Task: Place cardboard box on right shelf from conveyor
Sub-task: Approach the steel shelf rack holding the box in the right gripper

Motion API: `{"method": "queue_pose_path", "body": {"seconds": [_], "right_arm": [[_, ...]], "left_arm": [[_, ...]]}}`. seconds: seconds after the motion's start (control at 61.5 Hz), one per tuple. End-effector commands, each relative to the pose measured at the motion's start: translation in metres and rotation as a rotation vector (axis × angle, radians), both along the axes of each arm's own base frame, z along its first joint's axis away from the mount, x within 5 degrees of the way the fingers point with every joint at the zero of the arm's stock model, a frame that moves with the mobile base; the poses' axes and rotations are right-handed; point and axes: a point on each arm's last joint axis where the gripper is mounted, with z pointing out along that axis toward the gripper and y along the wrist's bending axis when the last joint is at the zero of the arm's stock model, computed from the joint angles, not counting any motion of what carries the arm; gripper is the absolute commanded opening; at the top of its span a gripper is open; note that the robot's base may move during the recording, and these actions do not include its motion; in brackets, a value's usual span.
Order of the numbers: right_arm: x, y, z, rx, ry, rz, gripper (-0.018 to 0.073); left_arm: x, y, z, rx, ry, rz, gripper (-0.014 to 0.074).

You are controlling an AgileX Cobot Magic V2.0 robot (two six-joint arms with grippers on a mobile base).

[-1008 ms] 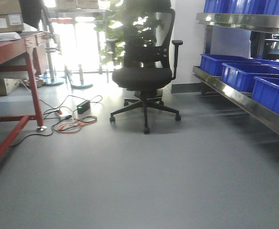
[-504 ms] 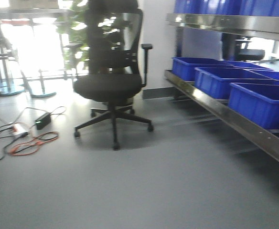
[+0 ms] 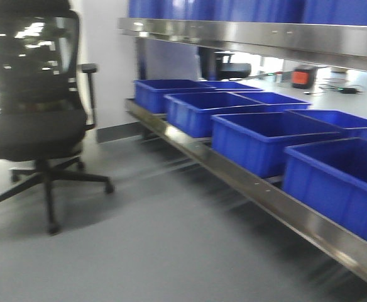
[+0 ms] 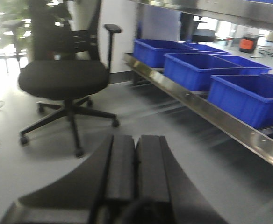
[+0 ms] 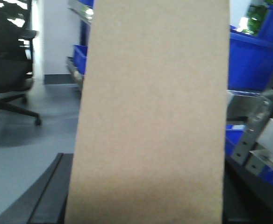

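A smooth grey floor [image 3: 171, 251] is seen ahead of the left gripper [image 4: 136, 140], whose fingers are pressed together on nothing. One black office chair [image 4: 64, 77] stands ahead to its left. The right shelf [image 4: 197, 105] runs ahead to its right, with four blue bins [image 3: 265, 141] counted along its front row. One cardboard box [image 5: 155, 93] is held clamped in the right gripper [image 5: 146, 200], and most of that view is blocked by it.

The left gripper [image 4: 136, 144] points forward and a little down. Its two black fingers [image 4: 120, 163] are pressed flat together with nothing between them. The right gripper [image 5: 143, 191] grips the cardboard box [image 5: 153, 102], with a black finger [image 5: 50, 196] on its side.
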Motion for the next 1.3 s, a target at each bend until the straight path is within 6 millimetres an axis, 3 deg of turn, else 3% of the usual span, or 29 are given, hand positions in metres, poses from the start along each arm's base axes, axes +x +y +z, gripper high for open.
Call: {"method": "queue_pose_path", "body": {"seconds": [0.0, 1.285], "right_arm": [[-0.0001, 0.0002, 0.0162, -0.014, -0.109, -0.001, 0.0202], [-0.0001, 0.0002, 0.0162, -0.014, -0.109, -0.001, 0.0202]], "left_arm": [[-0.0008, 0.0006, 0.0056, -0.009, -0.093, 0.007, -0.0116], [-0.0008, 0.0004, 0.0056, -0.009, -0.093, 0.003, -0.0116]]}}
